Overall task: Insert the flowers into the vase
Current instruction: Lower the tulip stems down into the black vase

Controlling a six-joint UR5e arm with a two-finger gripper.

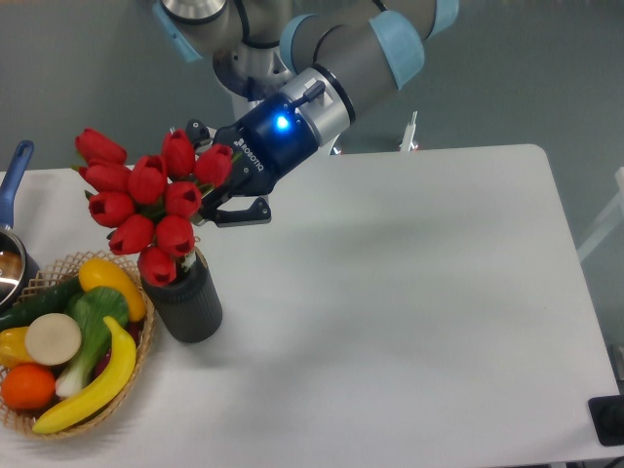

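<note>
The flowers (146,200), a bunch of red tulip buds, hang tilted to the left above the table. My gripper (216,190) is shut on their stem end, to the right of the buds. The dark grey ribbed vase (187,302) stands upright on the table just below the bunch. The lowest bud overlaps the vase's mouth in this view, so I cannot tell whether any stem is inside. The stems themselves are mostly hidden behind the buds and the fingers.
A woven wicker basket (138,363) with toy fruit and vegetables sits left of the vase, nearly touching it. A pot with a blue handle (14,180) is at the left edge. The white table (409,292) stretches to the right.
</note>
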